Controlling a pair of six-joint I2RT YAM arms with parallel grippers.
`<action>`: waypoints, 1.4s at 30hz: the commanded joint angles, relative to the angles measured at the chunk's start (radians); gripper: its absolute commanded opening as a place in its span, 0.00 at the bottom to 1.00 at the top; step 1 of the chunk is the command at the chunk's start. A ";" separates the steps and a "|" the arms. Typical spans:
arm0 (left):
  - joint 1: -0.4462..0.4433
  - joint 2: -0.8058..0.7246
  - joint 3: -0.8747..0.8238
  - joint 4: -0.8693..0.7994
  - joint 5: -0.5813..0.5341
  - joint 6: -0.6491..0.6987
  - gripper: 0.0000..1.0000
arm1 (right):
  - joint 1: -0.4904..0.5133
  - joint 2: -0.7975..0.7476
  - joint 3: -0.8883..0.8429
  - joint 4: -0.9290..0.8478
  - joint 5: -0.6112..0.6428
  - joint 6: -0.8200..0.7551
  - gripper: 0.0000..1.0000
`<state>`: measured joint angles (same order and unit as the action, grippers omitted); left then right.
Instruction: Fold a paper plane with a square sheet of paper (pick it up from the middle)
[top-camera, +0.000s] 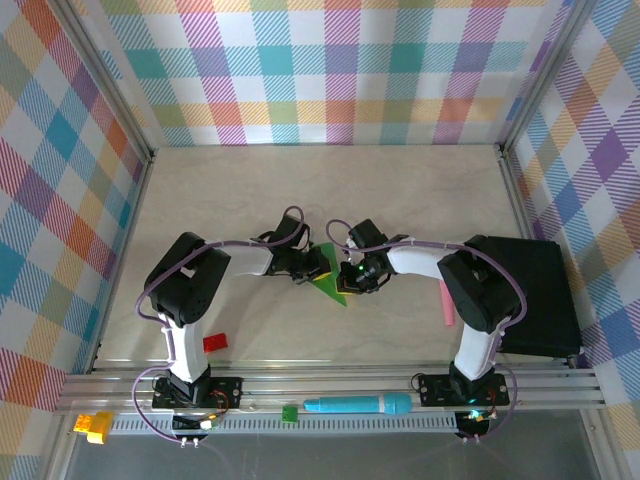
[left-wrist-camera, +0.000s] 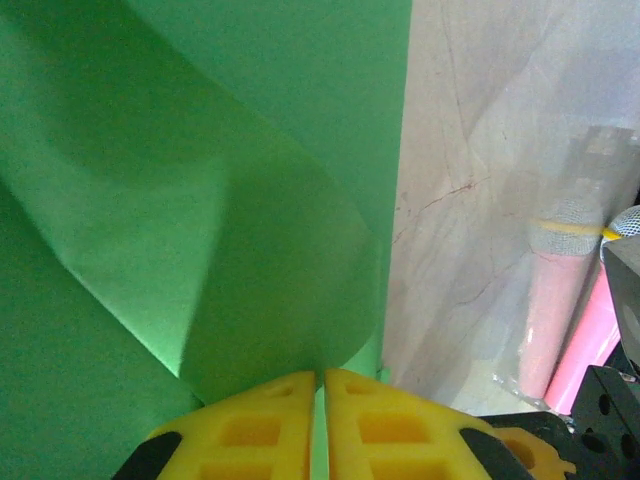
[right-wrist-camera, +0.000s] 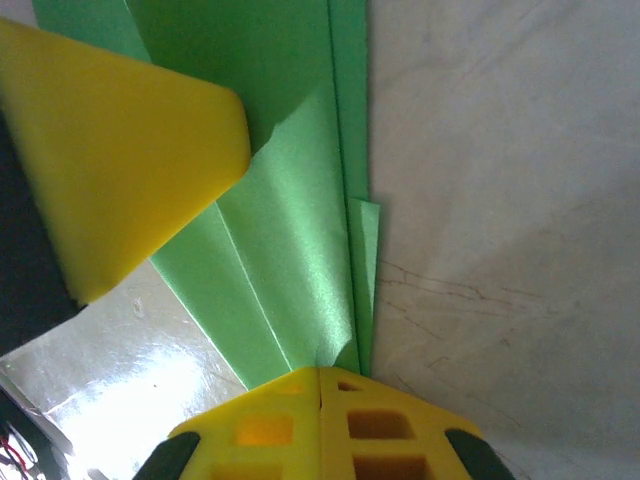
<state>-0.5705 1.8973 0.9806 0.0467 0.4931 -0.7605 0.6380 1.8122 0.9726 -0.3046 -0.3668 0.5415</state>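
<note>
A pale beige worktop with thin marble veins (top-camera: 330, 190) lies inside a small booth. Three walls stand around it, all covered with a checked pattern in pink, blue, yellow, purple and white: the back wall (top-camera: 340, 70), the left wall (top-camera: 50, 200) and the right wall (top-camera: 600, 150). A silver metal post (top-camera: 110, 75) goes up in the back left corner, and a silver metal rail (top-camera: 330, 385) runs along the near edge. In the top view the light is soft and even. In the right wrist view a bright white shine (right-wrist-camera: 130, 385) lies on the worktop.
</note>
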 joint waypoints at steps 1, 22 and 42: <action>0.022 0.032 0.017 -0.050 -0.074 0.033 0.12 | -0.001 0.085 -0.049 -0.151 0.135 -0.028 0.05; 0.286 0.163 0.207 -0.074 -0.062 0.102 0.13 | -0.012 0.093 -0.156 -0.111 0.159 -0.018 0.04; 0.266 -0.370 -0.041 -0.132 -0.129 0.030 0.38 | -0.084 -0.147 0.019 0.081 -0.058 0.022 0.37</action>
<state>-0.2817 1.5829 1.0164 -0.0273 0.4194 -0.7063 0.5785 1.6791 0.9573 -0.2337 -0.4198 0.5869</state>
